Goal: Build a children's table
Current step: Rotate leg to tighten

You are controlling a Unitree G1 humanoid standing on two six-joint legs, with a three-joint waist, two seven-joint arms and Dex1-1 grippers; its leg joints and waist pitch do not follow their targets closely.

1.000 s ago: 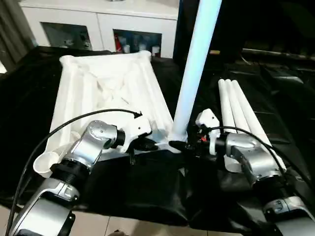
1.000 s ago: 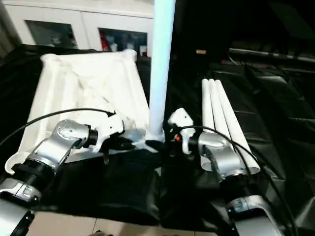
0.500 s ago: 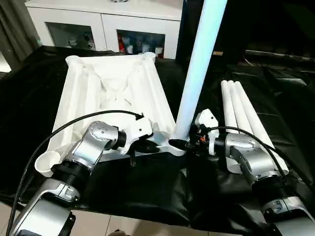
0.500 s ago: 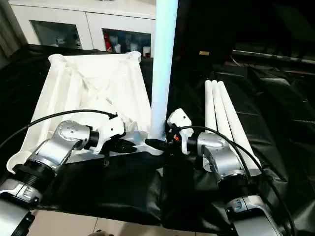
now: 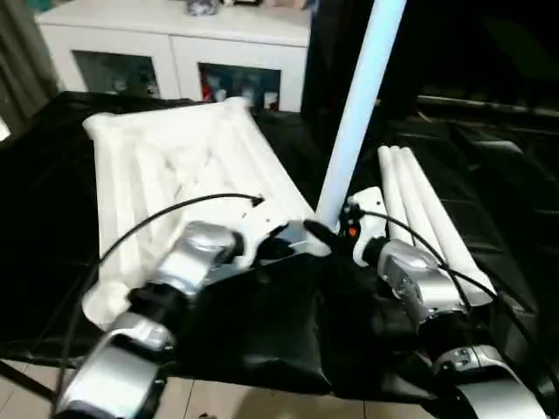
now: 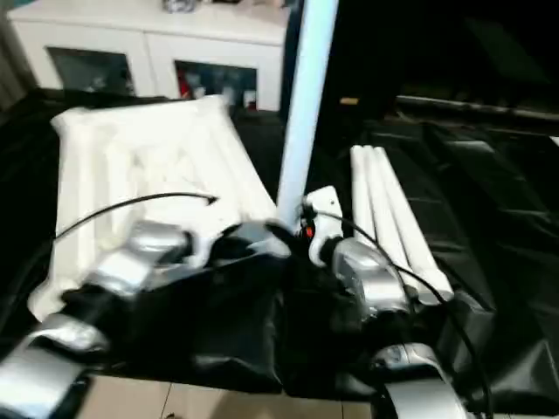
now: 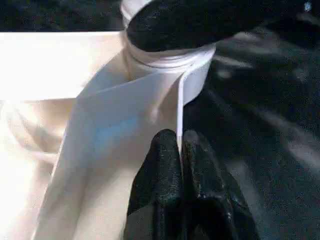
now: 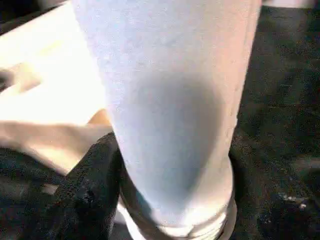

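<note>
Tabletop (image 5: 175, 166) lies upside down on the black cloth (image 5: 262, 323), ribbed underside up, ahead of the left gripper (image 7: 179, 150) and mostly to its left.

Left gripper: the two black fingers (image 7: 157, 175) are pinched together on the thin white side wall of the tabletop, right at the near corner. The wall edge runs up between the fingertips, so this is a narrow grip with plastic in it.

Just beyond those fingertips is the round corner socket (image 7: 192, 70). The upright leg (image 5: 358, 105) stands in it and rises out of the top of the head view, leaning slightly.

Right gripper (image 8: 150, 190): wrapped around the base of the upright leg just above the socket collar. Two black fingers hold the leg's sides in the right wrist view; the same gripper shows as a dark finger (image 7: 200, 20) across the socket top in the left wrist view. It is holding the leg.

The two grippers are close together at that corner, left on the wall, right on the leg.

Three spare legs (image 5: 419, 218) lie side by side on the cloth, touching each other, to the right of the right gripper and running away from it.

White cabinet (image 5: 166, 61) with glass doors stands beyond the far edge of the tabletop.
</note>
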